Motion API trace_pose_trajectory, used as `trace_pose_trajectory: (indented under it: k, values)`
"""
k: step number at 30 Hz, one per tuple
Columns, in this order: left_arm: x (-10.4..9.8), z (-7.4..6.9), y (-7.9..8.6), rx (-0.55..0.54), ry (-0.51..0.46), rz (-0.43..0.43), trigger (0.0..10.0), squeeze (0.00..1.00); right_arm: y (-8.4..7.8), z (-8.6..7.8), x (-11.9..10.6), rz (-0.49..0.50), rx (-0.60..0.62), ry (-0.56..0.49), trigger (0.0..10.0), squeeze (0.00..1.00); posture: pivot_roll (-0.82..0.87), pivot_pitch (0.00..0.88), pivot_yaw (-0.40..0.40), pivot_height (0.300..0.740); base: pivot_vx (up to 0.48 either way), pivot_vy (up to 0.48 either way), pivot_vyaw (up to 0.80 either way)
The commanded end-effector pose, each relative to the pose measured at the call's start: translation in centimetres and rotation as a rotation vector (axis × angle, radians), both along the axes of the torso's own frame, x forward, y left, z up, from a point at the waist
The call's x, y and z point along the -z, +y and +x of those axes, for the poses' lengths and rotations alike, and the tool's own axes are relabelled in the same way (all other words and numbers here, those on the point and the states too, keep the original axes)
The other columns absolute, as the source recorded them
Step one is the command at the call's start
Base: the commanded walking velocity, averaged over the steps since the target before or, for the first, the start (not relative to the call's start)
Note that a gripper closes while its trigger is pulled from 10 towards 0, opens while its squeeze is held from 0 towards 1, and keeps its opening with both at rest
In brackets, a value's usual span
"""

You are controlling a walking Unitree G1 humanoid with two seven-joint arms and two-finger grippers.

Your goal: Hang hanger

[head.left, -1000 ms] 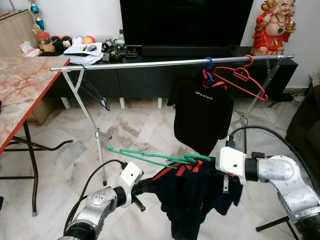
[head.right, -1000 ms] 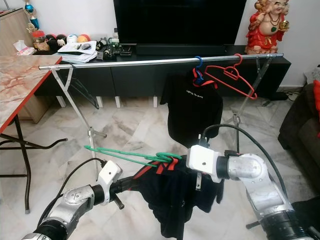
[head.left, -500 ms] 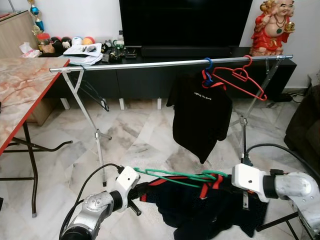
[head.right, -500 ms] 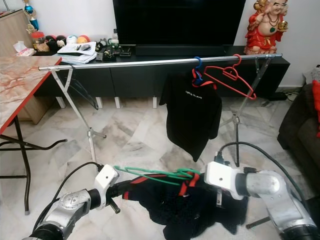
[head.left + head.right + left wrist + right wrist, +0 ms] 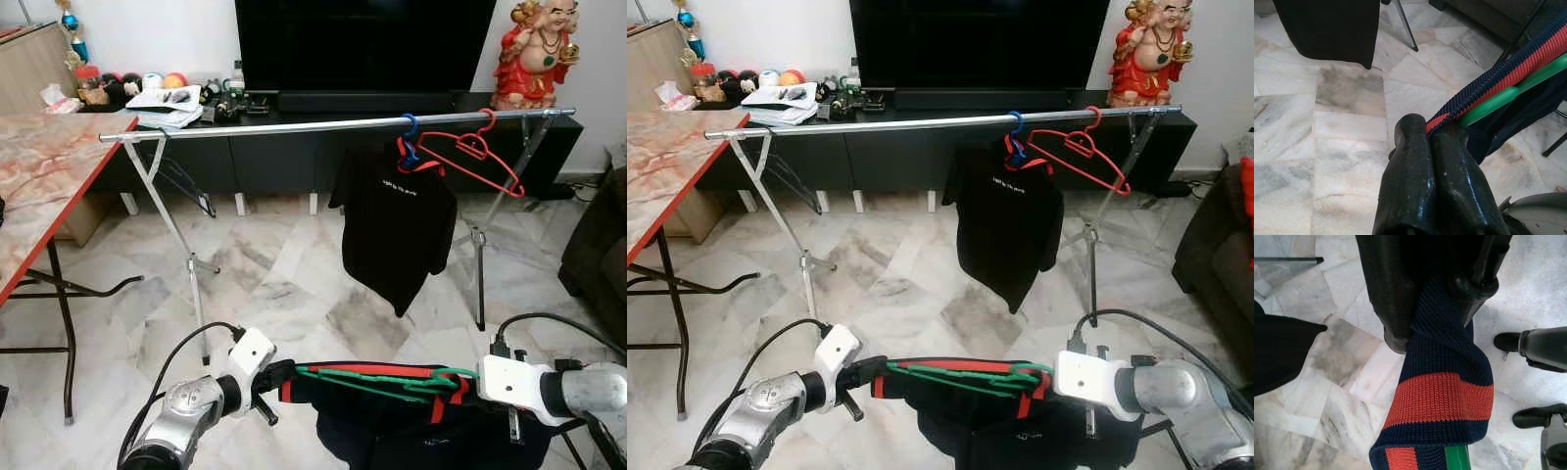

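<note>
The dark garment (image 5: 431, 441) below the green hanger (image 5: 377, 380) is cut off by the picture's bottom edge.

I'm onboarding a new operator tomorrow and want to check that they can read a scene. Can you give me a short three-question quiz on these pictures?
1. True or false: the empty red plastic hanger hangs on the long silver metal rail.
2. Multiple choice: the left pincer is shut on which part of the dark navy garment with the red-striped knit collar? A) a sleeve B) the collar band C) the bottom hem
3. Fill in: the hanger inside that garment, stretched between the left pincer and the right pincer, is ____ in colour.

Key: 1 true. 2 B. 3 green, the green plastic hanger.
</note>
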State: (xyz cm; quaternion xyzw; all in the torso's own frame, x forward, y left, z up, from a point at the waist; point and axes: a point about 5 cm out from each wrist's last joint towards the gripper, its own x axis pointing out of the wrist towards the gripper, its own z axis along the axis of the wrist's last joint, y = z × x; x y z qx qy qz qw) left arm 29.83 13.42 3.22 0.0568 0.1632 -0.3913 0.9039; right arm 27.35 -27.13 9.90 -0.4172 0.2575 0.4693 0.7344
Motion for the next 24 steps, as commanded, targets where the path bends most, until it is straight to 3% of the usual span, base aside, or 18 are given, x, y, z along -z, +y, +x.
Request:
trace_pose_trajectory:
  k: [1, 10, 14, 24]
  values:
    - [0.4, -0.2, 1.6, -0.046, 0.018, 0.029, 0.0, 0.00, -2.3, -0.3, -0.6, -0.111, 0.047, 0.001, 0.0, 0.00, -0.08, 0.056, 0.035, 0.740, 0.000, 0.000, 0.00]
    - [0.4, -0.2, 1.6, -0.048, 0.020, 0.030, 0.0, 0.00, -4.1, -0.3, -0.5, -0.284, 0.054, -0.019, 0.0, 0.00, -0.08, 0.064, 0.033, 0.740, 0.000, 0.000, 0.00]
    - [0.5, -0.3, 1.6, -0.042, 0.023, 0.035, 0.0, 0.00, -4.5, 0.4, -0.9, -0.320, 0.097, -0.099, 0.0, 0.00, -0.08, 0.064, 0.031, 0.740, 0.000, 0.000, 0.00]
    - [0.8, -0.7, 1.7, -0.011, 0.034, 0.066, 0.0, 0.00, -2.8, 1.8, -0.9, -0.206, 0.171, -0.222, 0.0, 0.00, -0.08, 0.065, 0.032, 0.740, 0.000, 0.000, 0.00]
